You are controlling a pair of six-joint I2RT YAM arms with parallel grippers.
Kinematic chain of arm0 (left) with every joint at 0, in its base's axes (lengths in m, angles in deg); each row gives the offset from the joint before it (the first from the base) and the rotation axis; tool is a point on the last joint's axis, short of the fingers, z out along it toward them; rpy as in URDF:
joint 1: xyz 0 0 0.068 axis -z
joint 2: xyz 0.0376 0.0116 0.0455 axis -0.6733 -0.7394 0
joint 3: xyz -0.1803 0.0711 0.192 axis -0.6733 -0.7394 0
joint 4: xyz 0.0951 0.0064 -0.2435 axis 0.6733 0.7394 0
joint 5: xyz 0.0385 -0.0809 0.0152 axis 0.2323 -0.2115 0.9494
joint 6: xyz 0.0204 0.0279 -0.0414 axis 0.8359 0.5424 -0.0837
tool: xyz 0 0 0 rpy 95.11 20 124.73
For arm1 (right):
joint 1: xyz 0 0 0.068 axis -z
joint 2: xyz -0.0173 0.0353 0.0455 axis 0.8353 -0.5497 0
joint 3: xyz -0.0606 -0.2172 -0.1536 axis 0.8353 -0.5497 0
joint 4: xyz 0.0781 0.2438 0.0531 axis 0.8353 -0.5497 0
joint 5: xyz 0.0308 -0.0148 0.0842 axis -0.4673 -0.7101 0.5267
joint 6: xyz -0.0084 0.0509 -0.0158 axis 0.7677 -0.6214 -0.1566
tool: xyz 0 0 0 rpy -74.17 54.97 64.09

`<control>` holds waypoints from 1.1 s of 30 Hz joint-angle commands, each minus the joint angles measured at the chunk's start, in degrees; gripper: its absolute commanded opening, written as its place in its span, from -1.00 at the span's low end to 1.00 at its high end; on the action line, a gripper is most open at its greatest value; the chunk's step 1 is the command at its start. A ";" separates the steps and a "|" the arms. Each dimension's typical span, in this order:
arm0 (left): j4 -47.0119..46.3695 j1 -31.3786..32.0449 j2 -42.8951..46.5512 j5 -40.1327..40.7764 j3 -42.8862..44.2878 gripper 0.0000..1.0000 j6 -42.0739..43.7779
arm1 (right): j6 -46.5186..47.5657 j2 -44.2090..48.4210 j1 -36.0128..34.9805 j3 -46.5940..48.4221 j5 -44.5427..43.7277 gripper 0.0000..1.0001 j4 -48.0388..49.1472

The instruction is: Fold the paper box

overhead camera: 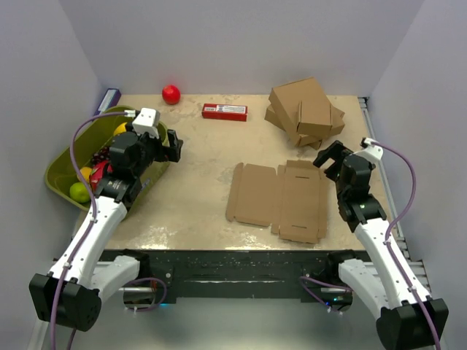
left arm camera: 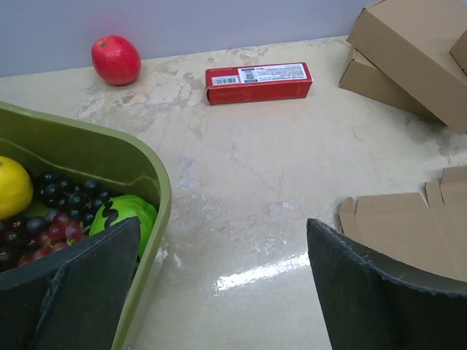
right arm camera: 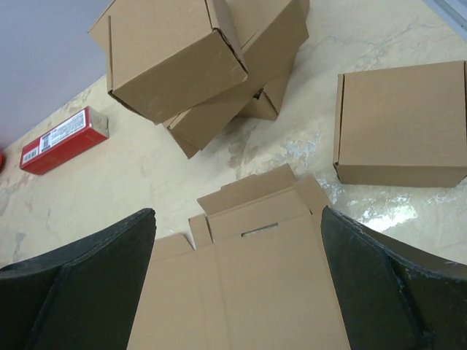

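Fingers (right arm camera: 80,284) spread, R gripper (overhead camera: 330,155) over flat paper box (overhead camera: 277,195), L gripper (overhead camera: 171,146) by bin (left arm camera: 109,153)

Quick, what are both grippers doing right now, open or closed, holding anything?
Left gripper: jaws open, holding nothing.
Right gripper: jaws open, holding nothing.

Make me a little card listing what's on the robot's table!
Paper box: flat brown cardboard sheet, unfolded, untouched
Left fingers: open, empty, over the green plastic tub's edge
Right fingers: open, empty, above the sheet's far end
Far side: stack of brown cardboard boxes, red rectangular carton, round red fruit
Tub holds: yellow fruit, green fruit, dark grapes
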 commanded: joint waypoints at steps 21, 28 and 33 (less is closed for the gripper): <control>-3.49 -0.36 1.58 2.47 -0.43 0.99 -2.31 | 5.80 -7.03 0.27 3.76 12.58 0.82 -15.39; -3.84 -0.28 1.93 0.89 -0.52 0.99 -2.40 | 2.74 -9.51 1.32 3.77 12.67 0.75 -15.85; -4.11 -0.28 2.37 -0.07 -0.87 0.99 -2.57 | 3.17 -11.00 7.88 1.41 15.81 0.76 -13.40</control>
